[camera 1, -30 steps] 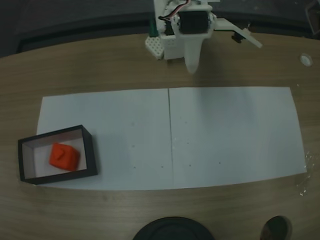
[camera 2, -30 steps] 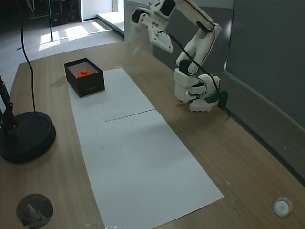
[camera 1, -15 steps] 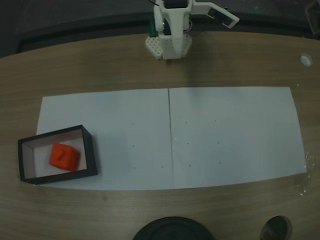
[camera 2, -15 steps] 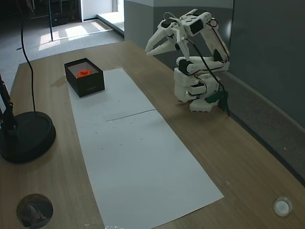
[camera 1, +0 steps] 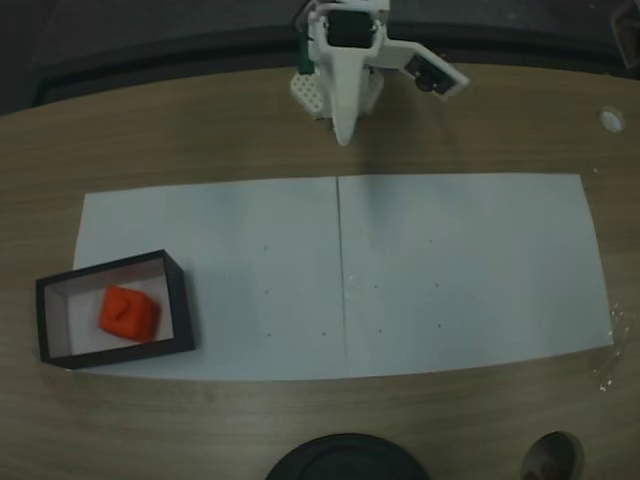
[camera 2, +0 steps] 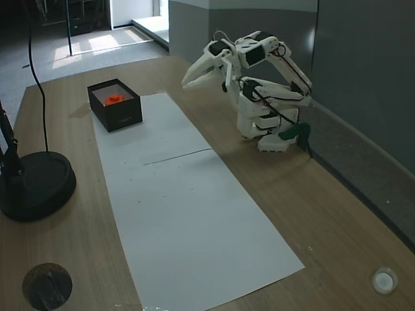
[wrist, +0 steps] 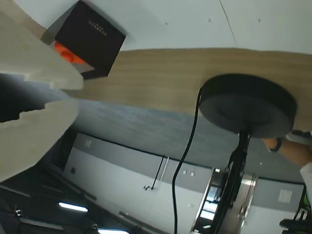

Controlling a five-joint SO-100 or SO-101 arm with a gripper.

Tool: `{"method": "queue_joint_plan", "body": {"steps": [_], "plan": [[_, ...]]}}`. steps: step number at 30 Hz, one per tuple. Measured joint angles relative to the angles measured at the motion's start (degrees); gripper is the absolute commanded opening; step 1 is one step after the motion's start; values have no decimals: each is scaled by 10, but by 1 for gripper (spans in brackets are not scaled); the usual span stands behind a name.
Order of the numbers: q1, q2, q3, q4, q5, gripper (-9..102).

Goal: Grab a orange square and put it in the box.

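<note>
The orange square [camera 1: 127, 313] lies inside the box [camera 1: 185, 300] at the left end of the white paper, apart from the arm. In another fixed view the orange square [camera 2: 115, 98] shows over the black wall of the box [camera 2: 123, 116]. My gripper [camera 1: 345, 138] is folded in near the arm's base at the table's far edge, pointing out over bare wood. Its fingers look closed together with nothing between them. In the side fixed view the gripper [camera 2: 185, 83] hangs above the table, well right of the box. The wrist view shows the gripper [wrist: 75, 94], the box [wrist: 90, 34] and a sliver of the orange square [wrist: 68, 52].
Two white paper sheets [camera 1: 450, 270] cover the table's middle. A black round lamp base [camera 2: 32, 184] with a cable stands at the near edge, beside a dark disc [camera 2: 47, 285]. A small white cap [camera 2: 384, 281] sits at the far corner. A person's hand [wrist: 287, 148] shows at the wrist view's edge.
The arm has folded back over its base, then tipped the gripper forward and down. The fingers were already closed half a second ago and still sit together. The orange square stayed in the box.
</note>
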Motion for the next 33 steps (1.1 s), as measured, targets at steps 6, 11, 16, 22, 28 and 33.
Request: {"method": "queue_joint_plan", "body": {"steps": [6,11,16,22,28,33], "plan": [[-32,0,120,-2,19,0],[-74,0,177,38,64,0],[-76,0,190,94,73,0],[-76,0,190,98,73,0],[-76,0,190,98,73,0],[-76,0,190,98,73,0]]}}
